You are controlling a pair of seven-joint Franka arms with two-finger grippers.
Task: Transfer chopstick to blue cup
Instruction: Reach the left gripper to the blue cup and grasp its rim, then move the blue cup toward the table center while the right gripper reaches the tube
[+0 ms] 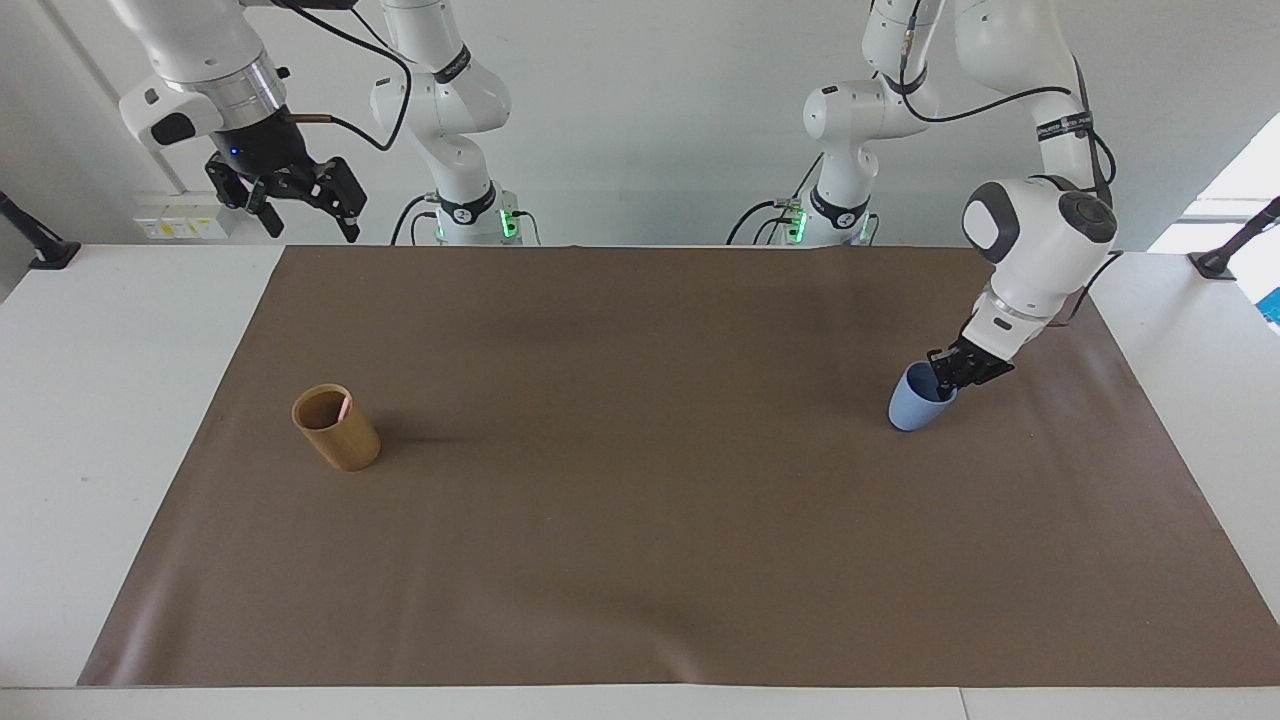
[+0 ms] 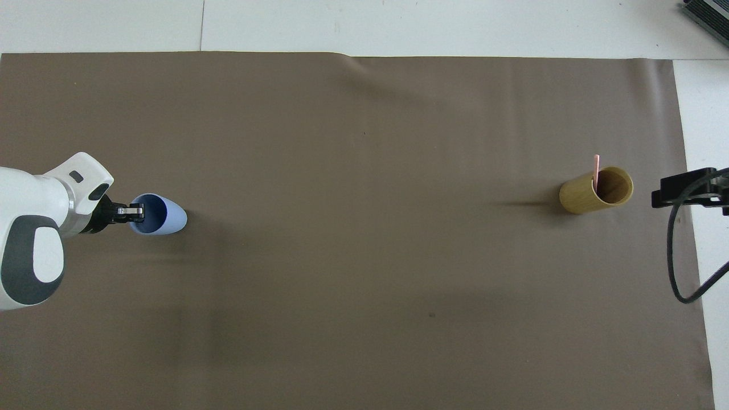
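Observation:
The blue cup (image 1: pixel 910 408) stands on the brown mat toward the left arm's end, and it also shows in the overhead view (image 2: pixel 170 219). My left gripper (image 1: pixel 943 377) is down at the cup's rim and shut on it, one finger inside the cup; it also shows in the overhead view (image 2: pixel 134 212). A pale-pink chopstick (image 1: pixel 345 406) stands in the tan cup (image 1: pixel 338 432) toward the right arm's end, its tip above the rim (image 2: pixel 596 166). My right gripper (image 1: pixel 310 222) waits open and raised above the right arm's end of the table.
The tan cup (image 2: pixel 592 192) and the blue cup are the only things on the brown mat (image 1: pixel 640 480). White table (image 1: pixel 120 400) surrounds the mat. A black cable (image 2: pixel 680 267) hangs by the right gripper.

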